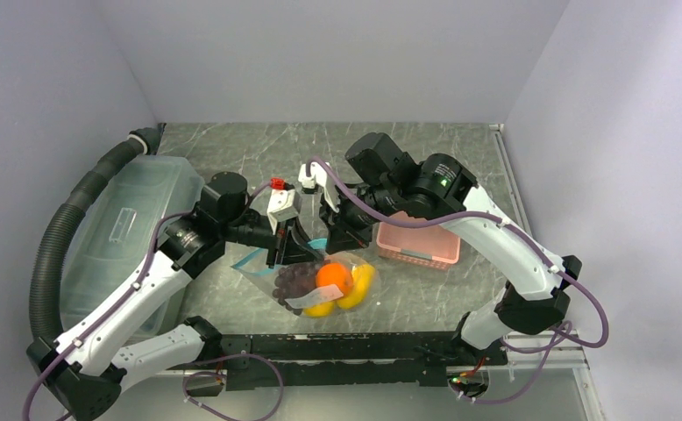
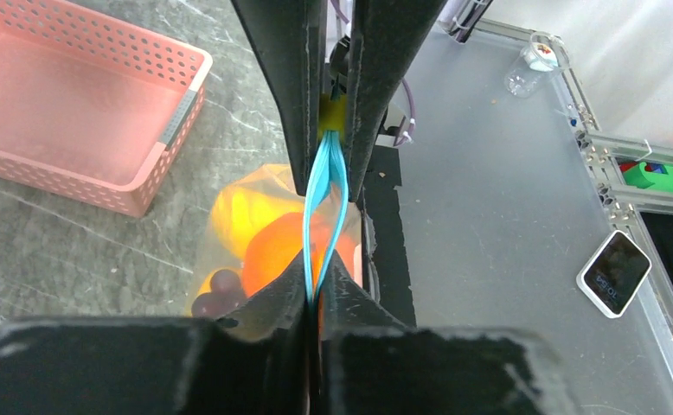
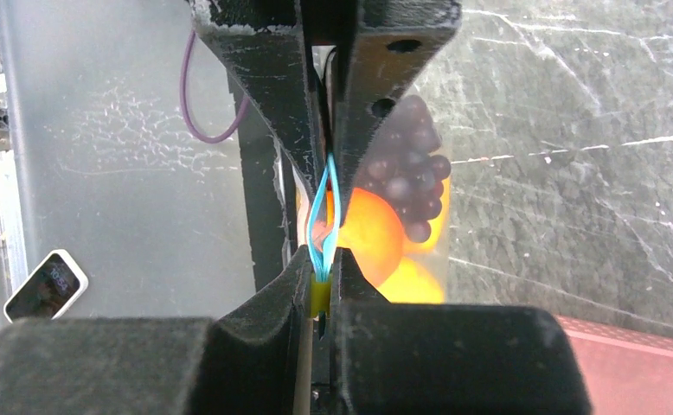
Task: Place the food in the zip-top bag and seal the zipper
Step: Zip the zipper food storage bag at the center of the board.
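L gripper (image 2: pixel 311 281) is pressed tight partway along the zipper (image 2: pixel 320 212), pinching the teal strip. R gripper (image 3: pixel 320 264) is clamped on the strip too, by a yellow tab (image 3: pixel 319 298). Btwn the two, the strip's halves bow apart. The bag (image 1: pixel 307 303) hangs from the grippers btwn the arms, near the front edge, w/ ball (image 1: pixel 333 278), grapes (image 1: pixel 292 281) & yellow pieces (image 1: pixel 359 285) inside. The basket (image 1: pixel 416 248) is just R of it, the bin (image 1: pixel 118 228) at far L.
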Controlling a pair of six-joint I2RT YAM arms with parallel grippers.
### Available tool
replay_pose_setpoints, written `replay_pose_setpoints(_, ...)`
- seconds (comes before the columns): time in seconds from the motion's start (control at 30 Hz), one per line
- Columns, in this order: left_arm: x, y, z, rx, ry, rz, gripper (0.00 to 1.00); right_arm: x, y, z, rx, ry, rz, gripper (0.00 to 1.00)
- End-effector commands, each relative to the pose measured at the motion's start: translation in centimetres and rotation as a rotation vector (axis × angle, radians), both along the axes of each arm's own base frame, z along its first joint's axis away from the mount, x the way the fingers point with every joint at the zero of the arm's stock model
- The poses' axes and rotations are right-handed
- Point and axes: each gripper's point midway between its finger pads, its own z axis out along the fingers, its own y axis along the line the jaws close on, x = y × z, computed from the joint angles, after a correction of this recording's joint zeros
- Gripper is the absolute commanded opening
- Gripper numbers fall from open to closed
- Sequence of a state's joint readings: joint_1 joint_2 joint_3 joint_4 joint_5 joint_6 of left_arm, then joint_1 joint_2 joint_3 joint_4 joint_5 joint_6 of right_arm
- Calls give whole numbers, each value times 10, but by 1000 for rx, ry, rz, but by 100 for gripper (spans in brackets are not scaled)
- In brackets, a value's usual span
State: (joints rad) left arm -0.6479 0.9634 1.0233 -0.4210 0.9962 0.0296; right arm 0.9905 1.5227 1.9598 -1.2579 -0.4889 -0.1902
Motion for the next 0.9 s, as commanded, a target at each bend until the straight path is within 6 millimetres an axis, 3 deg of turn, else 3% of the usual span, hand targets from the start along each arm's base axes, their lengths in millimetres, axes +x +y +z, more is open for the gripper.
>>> replay_pose_setpoints(0.0,-4,3,20,-30,-87,-19,4,4,3,16,49,-35,-26,0)
replay_pose_setpoints(0.13,-5,4,23,-26,-88,-26,0,5,1,11,48,-42,-40,3)
replay_pose_setpoints(0.47,-15,5,33,-43,-85,-75,0,4,-7,26,211,-158,-54,47)
replay_pose_setpoints(0.7,-19,7,37,-54,-84,-75,0,-13,-12,36,393,-241,20,58)
replay_pose_setpoints(0.87,-20,7,41,-71,-84,-79,0,-12,-13,40,455,-285,10,58)
